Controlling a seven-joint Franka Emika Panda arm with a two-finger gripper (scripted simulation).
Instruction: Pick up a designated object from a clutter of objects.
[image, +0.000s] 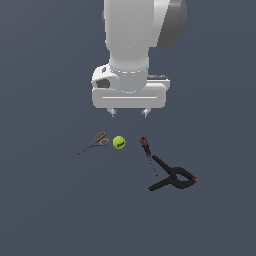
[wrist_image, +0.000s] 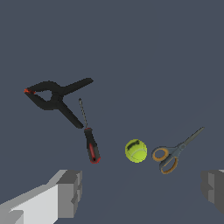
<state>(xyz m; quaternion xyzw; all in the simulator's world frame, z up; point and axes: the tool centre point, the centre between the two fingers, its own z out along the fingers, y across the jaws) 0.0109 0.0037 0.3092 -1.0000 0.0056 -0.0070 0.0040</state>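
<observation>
Spread wide, my gripper (image: 129, 113) hangs empty above the clutter; wrist view crops both fingers (wrist_image: 69, 192). Below, the screwdriver (image: 146, 148) lies just beside the clamp (image: 173, 178), its thin shaft barely discernible

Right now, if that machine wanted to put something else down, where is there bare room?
Bare floor shows all around the row, on the near and far sides alike. It's crowded where the screwdriver shaft runs close beside the clamp. Only narrow gaps separate the tennis ball from the scissors and screwdriver.
</observation>
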